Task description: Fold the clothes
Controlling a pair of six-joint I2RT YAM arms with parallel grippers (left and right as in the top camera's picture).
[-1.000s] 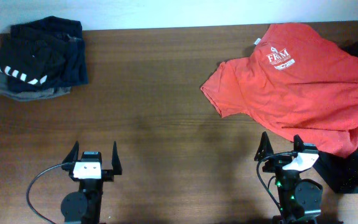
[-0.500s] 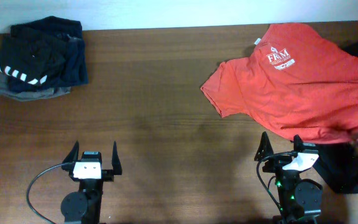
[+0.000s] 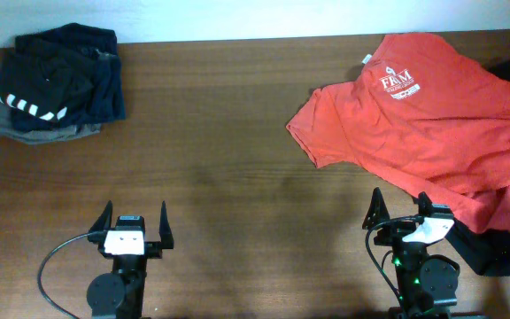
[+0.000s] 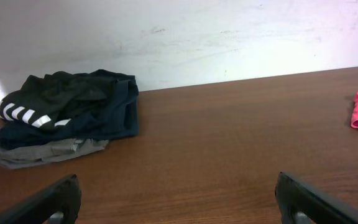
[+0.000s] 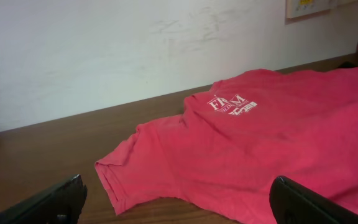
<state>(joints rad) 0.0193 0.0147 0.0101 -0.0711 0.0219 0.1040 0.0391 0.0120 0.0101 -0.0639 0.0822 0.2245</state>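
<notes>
Orange-red T-shirt (image 3: 414, 133), white "FRAM" chest logo (image 3: 398, 84) facing up.

My left gripper (image 3: 135, 213), black pointed fingers (image 3: 166, 229) on a white block (image 3: 124, 237), thin grey cable (image 3: 50, 257) looping from my round black base (image 3: 113, 292), my right gripper (image 3: 400, 200) alike, small green light (image 3: 403, 263) below

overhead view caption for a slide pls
Left gripper and right gripper, both open, idle before an unfolded orange-red T-shirt; dark folded pile far left.
</notes>
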